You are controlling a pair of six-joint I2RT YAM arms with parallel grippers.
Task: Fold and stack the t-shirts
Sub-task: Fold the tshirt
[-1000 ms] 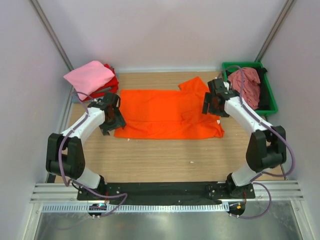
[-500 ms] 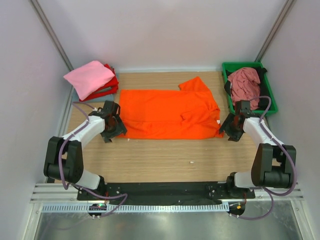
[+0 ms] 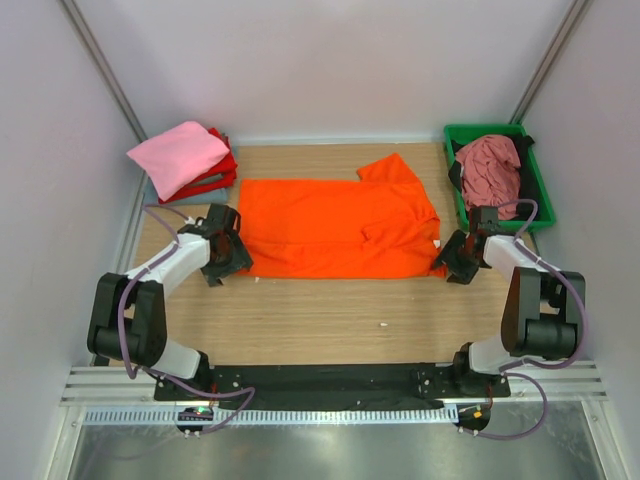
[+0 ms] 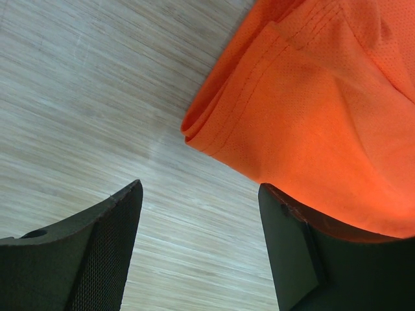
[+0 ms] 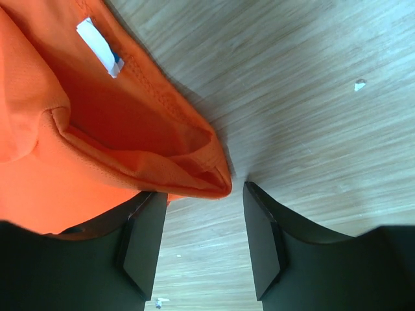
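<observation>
A bright orange t-shirt (image 3: pixel 335 226) lies folded flat in the middle of the wooden table. My left gripper (image 3: pixel 235 262) is open at the shirt's near left corner; the orange corner (image 4: pixel 272 116) lies just ahead of the jaws, the right finger (image 4: pixel 292 246) touching its edge. My right gripper (image 3: pixel 448 263) is open at the shirt's near right corner; that corner (image 5: pixel 162 155) sits between the fingertips, with its white label (image 5: pixel 98 37) ahead of the jaws. Folded pink (image 3: pixel 178 155) and red (image 3: pixel 222 165) shirts are stacked at the back left.
A green tray (image 3: pixel 535 185) at the back right holds a crumpled dusty rose shirt (image 3: pixel 492 168) and something black. White walls close in on both sides. Small white specks (image 3: pixel 382 323) lie on the bare wood in front of the orange shirt.
My right gripper swung from over the shirt's right sleeve down to its near right corner. My left gripper shifted slightly toward the near left corner. The shirt's right edge was drawn in a little.
</observation>
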